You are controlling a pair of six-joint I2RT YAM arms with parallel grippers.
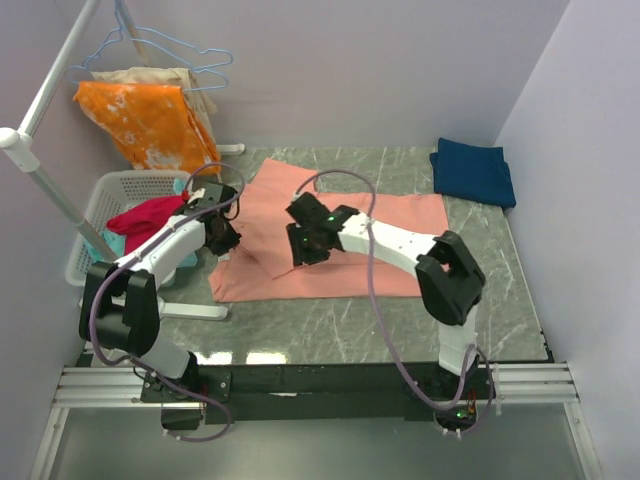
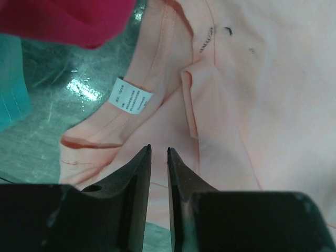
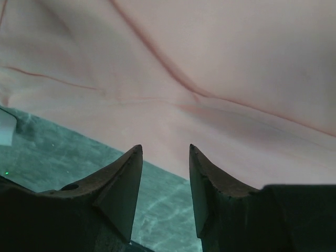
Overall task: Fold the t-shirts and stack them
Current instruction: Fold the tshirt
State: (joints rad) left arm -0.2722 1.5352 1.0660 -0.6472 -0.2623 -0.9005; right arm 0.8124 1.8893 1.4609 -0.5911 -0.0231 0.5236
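I've got the salmon-pink t-shirt (image 1: 400,212) spread flat in the middle of the counter (image 1: 330,330), and both arms are reaching in over it. The left fingers (image 2: 148,160) hang just above its left edge, right by the collar and the white label (image 2: 131,98). There's only a narrow slit between them and nothing in it. The right fingers (image 3: 131,168) are over the middle of the same shirt, plainly apart and gripping nothing. The shirt's edge and a strip of bare counter sit just below the tips. The dark navy t-shirt (image 1: 473,172) lies folded just beyond the pink shirt's far right corner. Off the pink shirt's left side is the white basket (image 1: 85,250), with the magenta-red garment (image 1: 145,215) draped over its rim. The orange blotched cloth (image 1: 145,120) hangs beyond the far left corner.
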